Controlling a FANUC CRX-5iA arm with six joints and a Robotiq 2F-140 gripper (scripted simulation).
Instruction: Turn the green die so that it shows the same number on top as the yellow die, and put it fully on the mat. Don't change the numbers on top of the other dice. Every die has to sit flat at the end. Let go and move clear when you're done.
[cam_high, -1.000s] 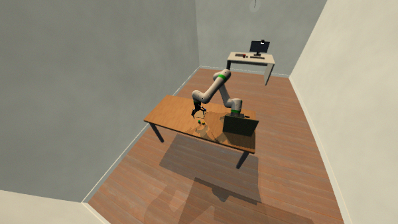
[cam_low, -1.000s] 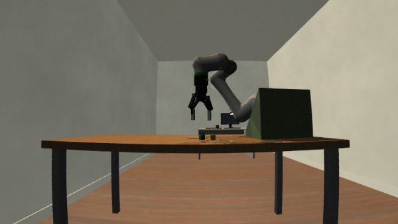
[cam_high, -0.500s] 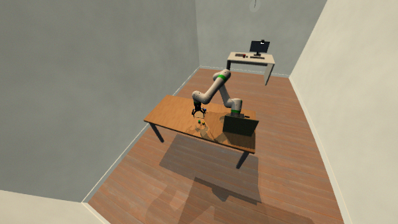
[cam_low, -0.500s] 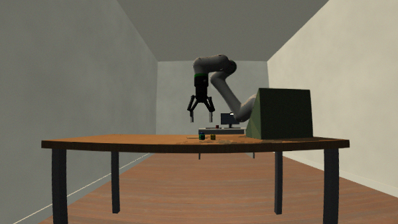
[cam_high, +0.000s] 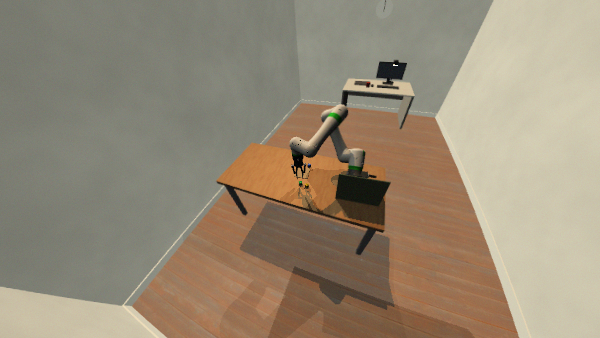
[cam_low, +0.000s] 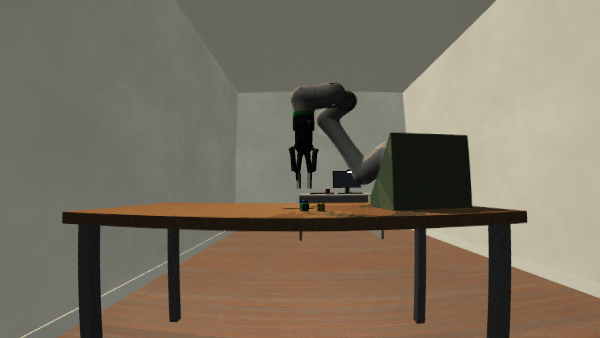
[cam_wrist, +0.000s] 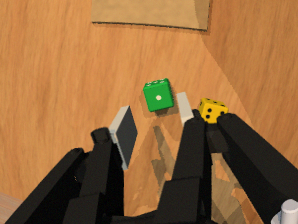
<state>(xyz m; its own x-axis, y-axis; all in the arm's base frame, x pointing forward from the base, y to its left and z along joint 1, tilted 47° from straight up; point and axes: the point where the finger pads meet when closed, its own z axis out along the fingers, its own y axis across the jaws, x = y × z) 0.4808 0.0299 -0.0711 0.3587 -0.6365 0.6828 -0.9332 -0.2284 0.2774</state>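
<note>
The green die (cam_wrist: 158, 95) lies flat on the wooden table with one dot on top. The yellow die (cam_wrist: 212, 110) lies close to its right, showing several dots; my right finger partly hides it. My gripper (cam_wrist: 156, 113) hangs well above the table, over the green die, with its fingers narrowed to a small gap and nothing between them. From the side, the gripper (cam_low: 303, 175) is high above the green die (cam_low: 303, 205) and the yellow die (cam_low: 321, 206).
A large dark green box (cam_low: 425, 172) stands on the table's right side by the arm's base. A small blue die (cam_high: 309, 165) lies further back on the table. A desk with a monitor (cam_high: 391, 71) stands at the far wall.
</note>
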